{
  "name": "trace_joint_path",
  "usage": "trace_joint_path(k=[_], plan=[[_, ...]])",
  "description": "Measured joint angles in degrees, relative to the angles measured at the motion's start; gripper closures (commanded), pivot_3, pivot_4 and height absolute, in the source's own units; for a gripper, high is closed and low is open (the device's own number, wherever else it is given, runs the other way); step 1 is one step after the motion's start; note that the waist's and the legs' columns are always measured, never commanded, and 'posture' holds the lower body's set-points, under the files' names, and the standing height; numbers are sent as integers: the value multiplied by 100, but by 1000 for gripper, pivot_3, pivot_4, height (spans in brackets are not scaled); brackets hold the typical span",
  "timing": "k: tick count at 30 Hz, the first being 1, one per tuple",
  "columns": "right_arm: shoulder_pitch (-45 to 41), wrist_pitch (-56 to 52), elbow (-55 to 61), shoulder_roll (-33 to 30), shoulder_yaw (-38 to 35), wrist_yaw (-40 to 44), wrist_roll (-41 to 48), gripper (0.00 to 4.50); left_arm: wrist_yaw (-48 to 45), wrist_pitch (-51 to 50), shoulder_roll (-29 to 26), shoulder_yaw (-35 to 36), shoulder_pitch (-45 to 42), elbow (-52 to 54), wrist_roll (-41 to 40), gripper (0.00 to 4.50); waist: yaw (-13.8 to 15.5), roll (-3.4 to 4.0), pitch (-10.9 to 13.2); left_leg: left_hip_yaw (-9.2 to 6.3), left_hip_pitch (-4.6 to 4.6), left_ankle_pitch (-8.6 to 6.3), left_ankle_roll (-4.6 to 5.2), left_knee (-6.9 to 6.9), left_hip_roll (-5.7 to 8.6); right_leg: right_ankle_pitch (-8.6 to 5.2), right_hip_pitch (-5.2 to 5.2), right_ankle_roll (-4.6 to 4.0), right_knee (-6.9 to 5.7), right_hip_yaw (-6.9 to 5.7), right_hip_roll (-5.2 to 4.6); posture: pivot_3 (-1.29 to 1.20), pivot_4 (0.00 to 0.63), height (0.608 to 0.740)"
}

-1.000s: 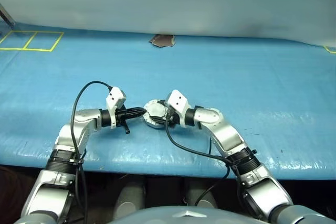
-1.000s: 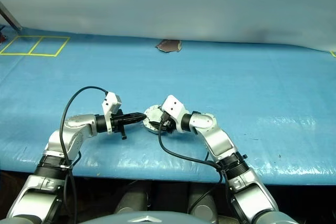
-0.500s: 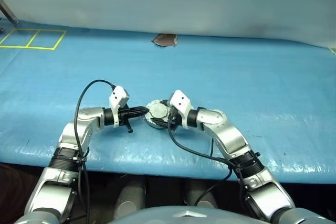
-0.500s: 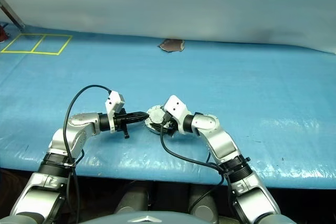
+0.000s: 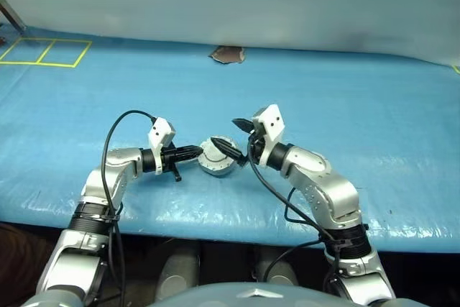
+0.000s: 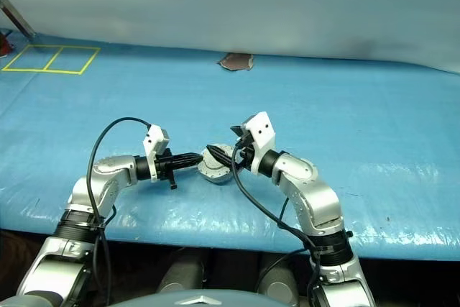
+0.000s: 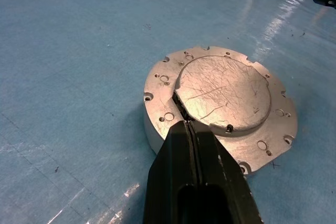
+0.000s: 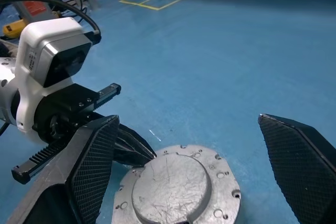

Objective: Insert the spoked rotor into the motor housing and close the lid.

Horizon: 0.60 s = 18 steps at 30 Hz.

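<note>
**Lid seated on housing; left fingertips at its rim, right jaws wide above**

Motor housing (image 5: pixel 216 157) sits on the blue table cover (image 5: pixel 345 106), lower centre of the head views, between the two arms. It reads as a short round silver body with a flanged silver lid (image 7: pixel 226 93) on top; the lid has a raised scratched disc in the middle and small holes around the flange. Windings and spoked rotor are not visible with the lid in place.

Left gripper (image 5: pixel 195 152): fingers pressed together, nothing between them. Tips rest at the housing's left edge in the head views. In the left wrist view the closed black fingertips (image 7: pixel 185 129) touch the flange right at the step of the raised disc.

Right gripper (image 5: pixel 236 138): jaws spread wide, empty, raised above and just right of the housing, not touching it. In the right wrist view its two textured fingers (image 8: pixel 94 166) straddle the frame, with the lidded housing low between them and the left gripper's tips at the lid's edge.

Background, upper centre: a small brown patch (image 5: pixel 226 54) at the far edge of the cover. Upper left: yellow tape rectangles (image 5: pixel 44 52).
</note>
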<state>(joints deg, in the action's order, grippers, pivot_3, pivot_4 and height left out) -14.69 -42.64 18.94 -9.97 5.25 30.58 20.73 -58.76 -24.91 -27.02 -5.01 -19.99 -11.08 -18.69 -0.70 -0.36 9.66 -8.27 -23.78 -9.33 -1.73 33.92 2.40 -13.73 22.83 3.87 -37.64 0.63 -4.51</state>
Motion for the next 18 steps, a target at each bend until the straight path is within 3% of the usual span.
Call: trace_joint_path(k=[7,18], plan=[[435,-1153,6,101,-684,-397,799,20,26,56,92,85,52,-8,-27,4500,-1,2,2,3,-3,0,0,-1,0,-1,4,-1,0,0,0,0,150,740],[553,-2280,-279,1126,-1721,-1264,2148,20,111,71,111,121,78,-4,-35,4500,-3,4,2,4,-5,-1,1,-3,-1,-1,8,-2,0,1,0,0,150,740]])
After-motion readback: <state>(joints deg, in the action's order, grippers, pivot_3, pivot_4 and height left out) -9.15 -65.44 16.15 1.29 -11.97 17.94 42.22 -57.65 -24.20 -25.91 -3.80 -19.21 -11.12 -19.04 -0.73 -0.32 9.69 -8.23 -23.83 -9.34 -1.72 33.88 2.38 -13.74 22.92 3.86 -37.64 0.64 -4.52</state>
